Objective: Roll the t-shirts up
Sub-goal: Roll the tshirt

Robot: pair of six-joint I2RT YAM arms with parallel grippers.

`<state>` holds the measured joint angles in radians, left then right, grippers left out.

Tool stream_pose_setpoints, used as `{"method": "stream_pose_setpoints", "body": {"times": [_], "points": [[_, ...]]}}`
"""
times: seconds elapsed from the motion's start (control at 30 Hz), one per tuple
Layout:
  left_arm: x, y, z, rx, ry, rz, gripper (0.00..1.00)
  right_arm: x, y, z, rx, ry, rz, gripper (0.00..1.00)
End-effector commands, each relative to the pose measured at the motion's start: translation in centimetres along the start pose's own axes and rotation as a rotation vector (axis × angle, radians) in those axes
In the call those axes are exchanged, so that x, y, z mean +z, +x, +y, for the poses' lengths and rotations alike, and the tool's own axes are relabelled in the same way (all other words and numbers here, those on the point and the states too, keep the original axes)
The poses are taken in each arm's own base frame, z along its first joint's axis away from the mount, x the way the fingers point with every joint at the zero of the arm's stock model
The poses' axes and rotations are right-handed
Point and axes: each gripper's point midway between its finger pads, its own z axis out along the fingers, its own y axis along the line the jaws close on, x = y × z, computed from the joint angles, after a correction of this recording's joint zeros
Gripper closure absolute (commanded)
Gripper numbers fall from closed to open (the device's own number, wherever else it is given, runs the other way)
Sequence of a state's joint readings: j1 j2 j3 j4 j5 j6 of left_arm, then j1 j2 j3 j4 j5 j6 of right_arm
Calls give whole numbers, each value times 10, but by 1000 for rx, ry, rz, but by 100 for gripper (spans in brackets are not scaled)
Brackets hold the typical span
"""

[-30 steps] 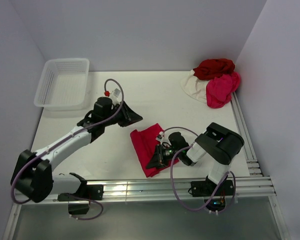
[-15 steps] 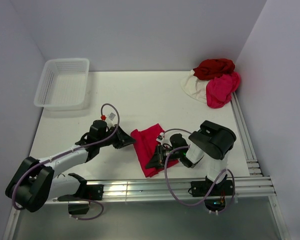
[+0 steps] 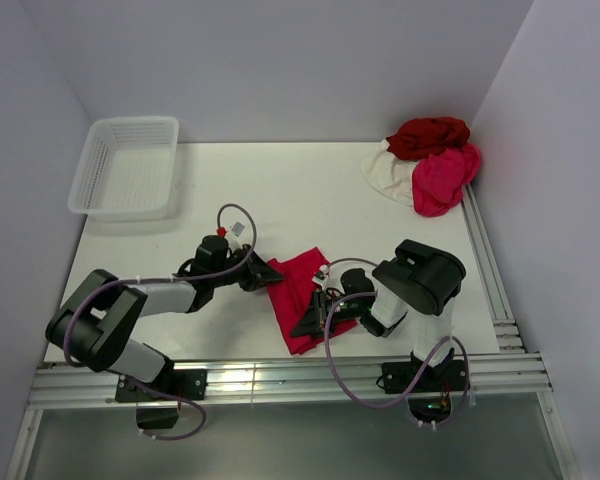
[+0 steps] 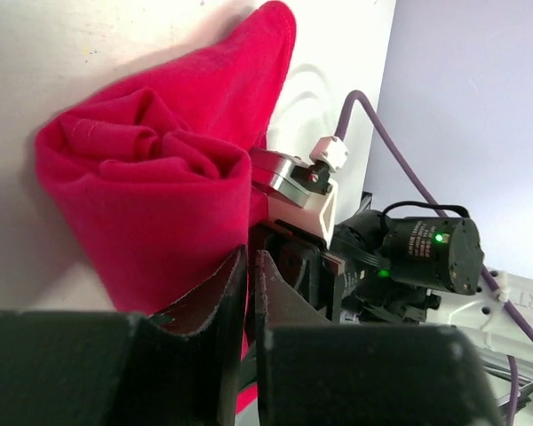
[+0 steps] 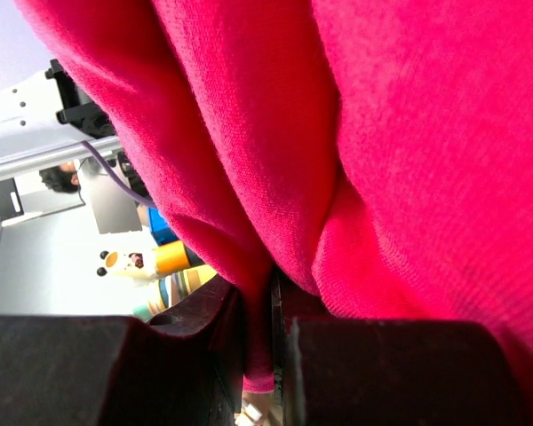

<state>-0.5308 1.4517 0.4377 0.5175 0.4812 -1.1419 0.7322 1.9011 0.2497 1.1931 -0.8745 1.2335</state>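
A bright crimson t-shirt (image 3: 298,290) lies bunched near the table's front middle, its loosely rolled end (image 4: 151,195) facing the left wrist camera. My left gripper (image 3: 270,273) lies low against its left edge. Its jaws (image 4: 250,256) stand shut with only a hairline gap and nothing visible between them. My right gripper (image 3: 310,318) is on the shirt's near right side, shut (image 5: 273,282) on a hanging fold of the crimson cloth (image 5: 409,133). At the back right, a dark red t-shirt (image 3: 427,135), a pink one (image 3: 442,177) and a cream white one (image 3: 390,172) lie in a pile.
A white mesh basket (image 3: 130,122) stands at the back left. Aluminium rails run along the front edge (image 3: 280,375) and the right edge (image 3: 485,260). The right arm's motor housing (image 4: 426,253) sits to the right of the shirt, behind my right gripper.
My left arm has come down and forward, bringing its gripper to the crimson shirt's left edge while its jaws narrowed. My right gripper has kept its hold; that arm's elbow shifted slightly left.
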Motion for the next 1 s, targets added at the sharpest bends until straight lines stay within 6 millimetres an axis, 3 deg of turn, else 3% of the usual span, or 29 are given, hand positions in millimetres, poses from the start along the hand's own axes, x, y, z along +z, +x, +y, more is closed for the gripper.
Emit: {"method": "stream_pose_setpoints", "body": {"times": [0.0, 0.17, 0.23, 0.37, 0.67, 0.97], "points": [[15, -5, -22, 51, 72, -8, 87, -1, 5, -10, 42, 31, 22, 100], [39, 13, -13, 64, 34, 44, 89, -1, 5, -9, 41, 39, 23, 98], [45, 20, -1, 53, 3, 53, 91, -2, 5, -11, 47, 56, 25, 95], [49, 34, 16, 35, -53, 81, 91, -3, 0, -5, -6, 84, 8, 80], [56, 37, 17, 93, -125, 96, 92, -14, -6, 5, -76, 186, -25, 53], [68, 43, 15, 120, -166, 117, 93, -39, 6, -1, -93, 325, -55, 53]]}}
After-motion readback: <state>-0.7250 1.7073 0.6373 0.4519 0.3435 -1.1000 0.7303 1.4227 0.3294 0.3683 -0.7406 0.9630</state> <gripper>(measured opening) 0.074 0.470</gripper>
